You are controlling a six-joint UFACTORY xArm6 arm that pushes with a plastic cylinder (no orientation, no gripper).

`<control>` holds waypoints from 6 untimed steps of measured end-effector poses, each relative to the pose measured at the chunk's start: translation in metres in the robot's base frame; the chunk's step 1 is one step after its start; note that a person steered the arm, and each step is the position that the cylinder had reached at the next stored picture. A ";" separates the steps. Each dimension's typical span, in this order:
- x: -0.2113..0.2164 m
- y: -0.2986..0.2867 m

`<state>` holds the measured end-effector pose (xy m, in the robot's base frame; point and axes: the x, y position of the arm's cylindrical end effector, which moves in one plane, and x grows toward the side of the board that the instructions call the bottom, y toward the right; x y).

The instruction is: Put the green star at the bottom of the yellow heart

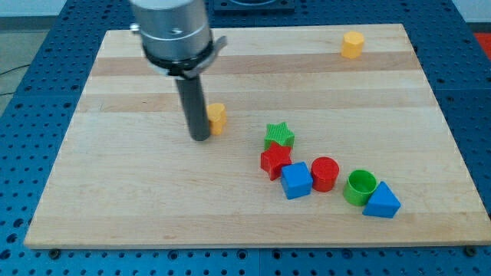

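Observation:
The green star (pixel 280 136) lies right of the board's middle, touching the red star (pixel 275 160) just below it. The yellow heart (pixel 217 117) lies to the upper left of the green star, partly hidden by my rod. My tip (pixel 200 138) rests on the board right against the heart's left side, well left of the green star.
A blue cube (pixel 296 181), a red cylinder (pixel 324 173), a green cylinder (pixel 359 187) and a blue triangle (pixel 382 202) run in a row toward the view's lower right. A yellow hexagon block (pixel 352 44) sits near the top right. The wooden board (pixel 115 176) lies on a blue perforated table.

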<state>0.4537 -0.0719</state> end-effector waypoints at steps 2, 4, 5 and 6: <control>-0.019 0.063; -0.016 0.175; 0.028 0.160; 0.031 0.070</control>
